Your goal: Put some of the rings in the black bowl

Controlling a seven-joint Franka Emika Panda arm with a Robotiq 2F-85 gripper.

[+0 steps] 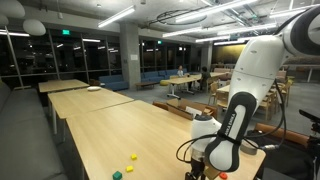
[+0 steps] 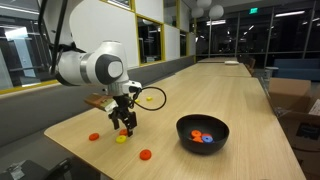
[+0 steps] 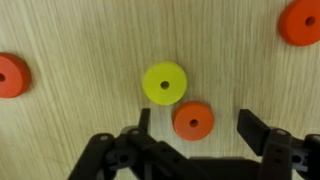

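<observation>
Rings: in the wrist view an orange ring (image 3: 193,121) lies flat between the wide-apart jaws of the gripper (image 3: 195,117), untouched. A yellow ring (image 3: 164,83) sits at its 11 o'clock. In an exterior view the black bowl (image 2: 203,146), unseen from the wrist, stands at the gripper's 3 o'clock, well apart.

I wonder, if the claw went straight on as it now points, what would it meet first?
Probably the orange ring, lying on the table centred under the open claw, next to the yellow ring; the remaining depth is unclear.
</observation>
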